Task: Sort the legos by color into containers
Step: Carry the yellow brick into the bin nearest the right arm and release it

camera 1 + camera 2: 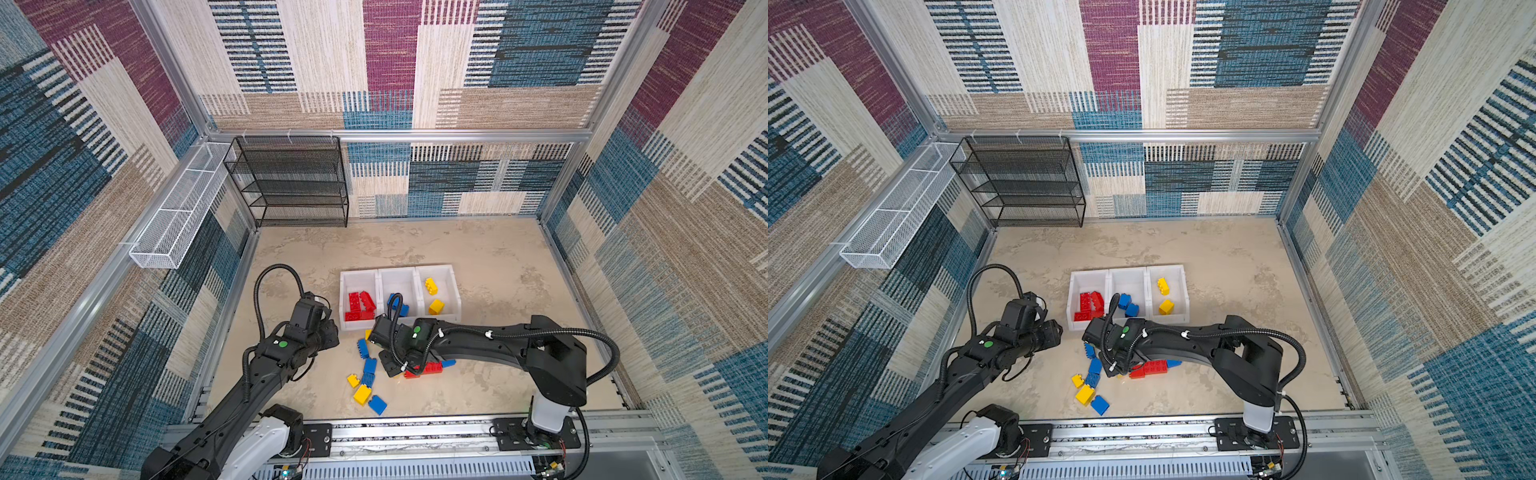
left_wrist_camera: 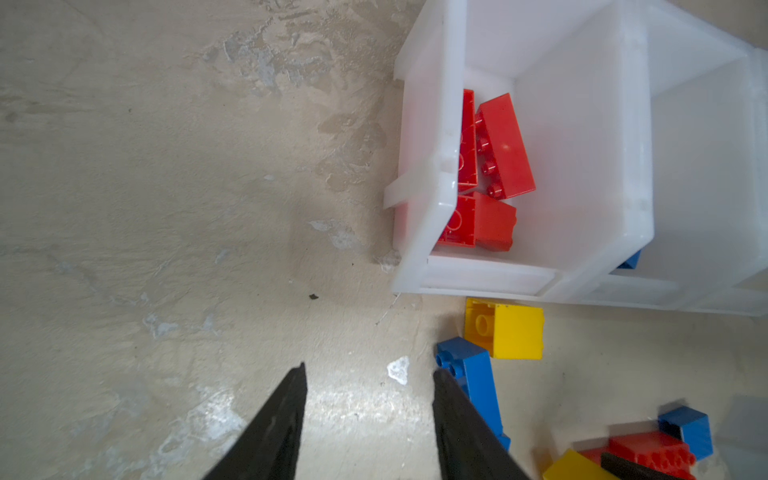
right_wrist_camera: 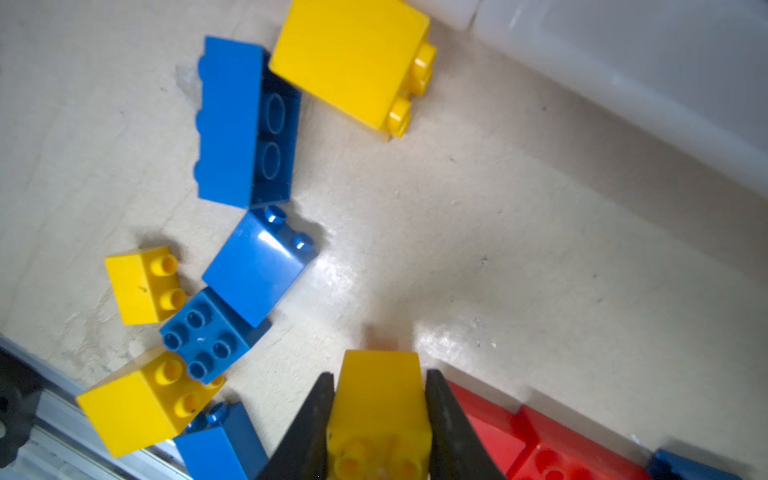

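One yellow square plastic brick (image 3: 380,399) sits clamped between the two black fingers of the right gripper (image 3: 380,374). The jaws are pressed flat against its opposite sides. Its studs are turned back toward the wrist camera, and its smooth end pokes just past the fingertips. Whether it is clear of the beige mottled tabletop (image 1: 478,257) cannot be told.

Just beside this grip lies a long red oblong brick (image 3: 548,453). Farther out, loose on the tabletop, are a blue oblong brick (image 3: 232,120) on its side and a bigger yellow square brick (image 3: 349,58) touching its end. With them is a close cluster of blue square bricks (image 3: 257,270) and small yellow bricks (image 3: 141,286).

Beyond them, in both top views, stand three white plastic bins (image 1: 378,274) joined in a row. Red bricks (image 1: 360,305) lie in the left one, blue bricks (image 1: 1125,300) in the middle, and two yellow bricks (image 1: 436,306) in the right.

The left gripper (image 2: 369,370) hangs over bare tabletop near the red bin's corner, jaws partly apart with nothing between them. The blue oblong brick lies just outside one finger. A black mesh shelf rack (image 1: 291,183) stands at the far wall.
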